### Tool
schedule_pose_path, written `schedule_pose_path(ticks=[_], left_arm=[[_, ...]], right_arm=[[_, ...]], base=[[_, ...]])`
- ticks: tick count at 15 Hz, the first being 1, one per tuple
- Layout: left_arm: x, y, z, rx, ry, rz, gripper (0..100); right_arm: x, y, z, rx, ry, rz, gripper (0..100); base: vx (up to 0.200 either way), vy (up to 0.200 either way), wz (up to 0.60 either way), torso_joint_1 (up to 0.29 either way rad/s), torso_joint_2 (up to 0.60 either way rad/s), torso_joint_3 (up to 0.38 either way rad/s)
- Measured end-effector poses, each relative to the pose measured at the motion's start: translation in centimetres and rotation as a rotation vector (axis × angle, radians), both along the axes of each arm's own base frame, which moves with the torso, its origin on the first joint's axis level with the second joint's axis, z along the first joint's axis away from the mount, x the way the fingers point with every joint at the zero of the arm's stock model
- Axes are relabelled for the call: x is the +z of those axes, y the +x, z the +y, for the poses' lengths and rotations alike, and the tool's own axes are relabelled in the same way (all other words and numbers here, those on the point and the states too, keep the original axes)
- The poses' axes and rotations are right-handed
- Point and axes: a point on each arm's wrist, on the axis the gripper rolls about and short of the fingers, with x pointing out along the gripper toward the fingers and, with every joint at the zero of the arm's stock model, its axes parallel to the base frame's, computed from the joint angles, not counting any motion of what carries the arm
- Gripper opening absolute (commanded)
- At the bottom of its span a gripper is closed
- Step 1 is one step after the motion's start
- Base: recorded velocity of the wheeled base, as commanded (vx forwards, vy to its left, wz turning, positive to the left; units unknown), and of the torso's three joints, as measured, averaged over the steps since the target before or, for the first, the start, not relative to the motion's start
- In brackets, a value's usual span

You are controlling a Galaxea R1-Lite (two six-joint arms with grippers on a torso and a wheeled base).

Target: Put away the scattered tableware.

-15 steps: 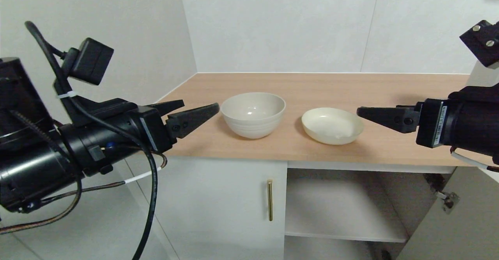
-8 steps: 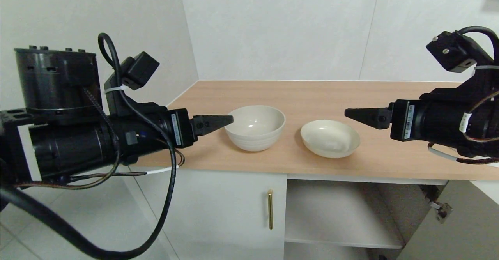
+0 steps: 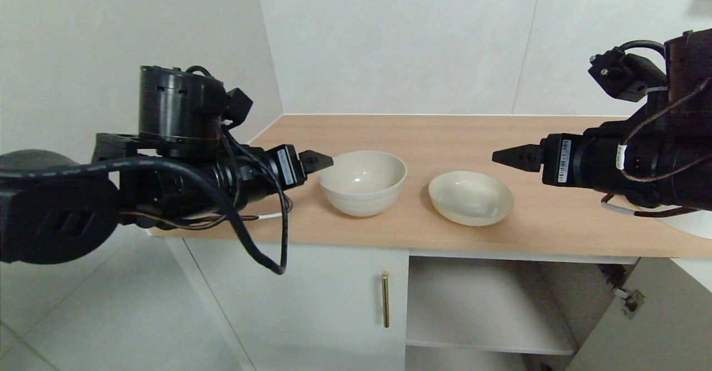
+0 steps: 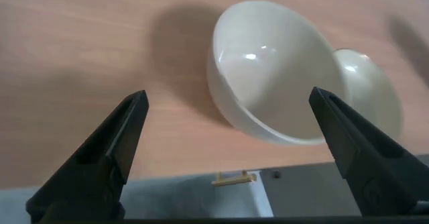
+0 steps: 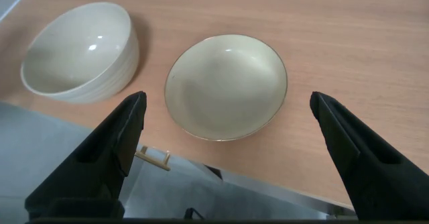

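head view has the deep bowl (image 3: 362,182) upright on the bench (image 3: 500,137), near the front edge and left of the middle. the shallow bowl (image 3: 470,197) sits just beside it on the right, a narrow strip of wood between them, about as near the front edge. both are pale cream.

the left gripper (image 3: 322,161) hangs at rim height, close to the deep bowl's left side. seen edge-on from the head, its fingers read as one point, and contact with the rim cannot be told there. left wrist view shows the fingers (image 4: 127,130) spread wide with nothing in them, the deep bowl lying ahead between them and clear of the left one, but with the right one's tip overlapping its right rim.

the right gripper (image 3: 500,156) hovers over the bench to the right of the shallow bowl, above its rim and apart from it. right wrist view gives its fingers (image 5: 335,137) wide apart too, nothing held, the shallow bowl between them farther off, and a thin dark line round that bowl's rim.

behind the bowls bare wood runs back to the wall, and right of the shallow bowl it runs on under the right arm. below the front edge a closed white door with a brass handle (image 3: 385,298) stands under the deep bowl. beside it an open compartment (image 3: 484,304) with a shelf lies under the shallow bowl, its door (image 3: 656,326) swung out at the right.
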Motion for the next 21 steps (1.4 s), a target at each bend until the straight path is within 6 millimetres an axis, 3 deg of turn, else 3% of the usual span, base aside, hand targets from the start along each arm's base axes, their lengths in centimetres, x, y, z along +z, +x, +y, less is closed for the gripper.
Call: schedule_pose_path(ticks=[4,5,15,21], left_arm=[[-2.0,1.2,-1.5,-0.016,0.008,0.048,100],[-2.3,1.4,-1.7,-0.017,0.011,0.055,0],[-2.7,1.5,-1.8,-0.021,0.015,0.063,0],[-1.5,0.5,-1.4,-0.033,-0.005,0.035,0]], right_arm=[[-0.1,0.1,0.0,-0.002,0.000,0.002,100],[-0.1,0.1,0.0,-0.002,0.000,0.003,100],[-0.2,0.3,0.1,-0.006,-0.005,0.008,100],[-2.9,4.3,0.2,-0.148,-0.088,0.133,100]], base=[[0.000,0.000,0.00,0.000,0.00,0.000],[0.000,0.000,0.00,0.000,0.00,0.000],[0.000,0.000,0.00,0.000,0.00,0.000],[0.000,0.000,0.00,0.000,0.00,0.000]])
